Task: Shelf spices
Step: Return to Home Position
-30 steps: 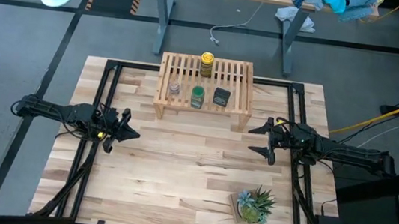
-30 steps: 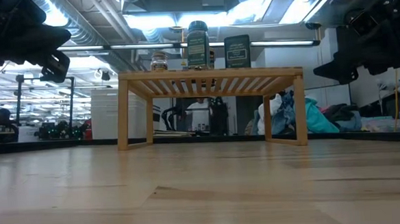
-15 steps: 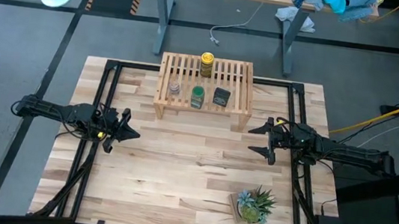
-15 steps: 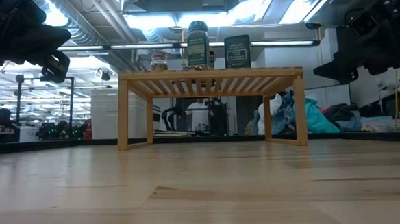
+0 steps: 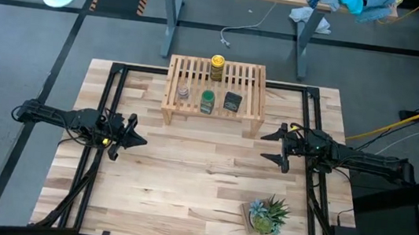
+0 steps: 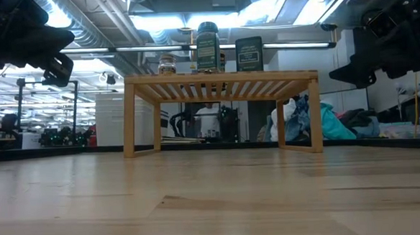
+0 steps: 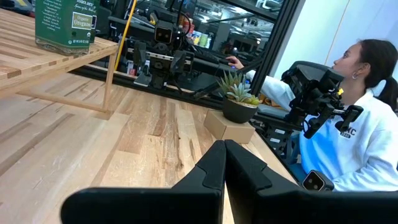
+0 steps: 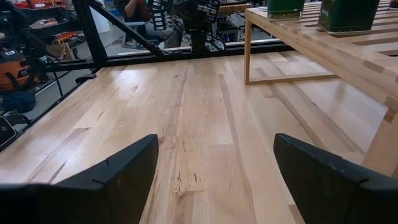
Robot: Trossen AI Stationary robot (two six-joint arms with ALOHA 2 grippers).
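The light-wood slatted shelf point(image 5: 215, 90) stands on its legs at the table's far middle. On its top stand the yellow-lidded jar point(image 5: 217, 66) at the back, and in front the grey-topped clear jar point(image 5: 184, 93), the green-lidded jar point(image 5: 207, 101) and the black tin point(image 5: 233, 100). My left gripper point(image 5: 139, 140) is shut and empty, hovering left of the table's middle. My right gripper point(image 5: 267, 146) is open and empty, right of the shelf's near right leg.
A small potted green plant point(image 5: 268, 214) on a block stands near the table's near right edge. Black frame rails point(image 5: 110, 122) run along both sides of the table. A seated person point(image 7: 354, 124) shows beyond the table's right side in the left wrist view.
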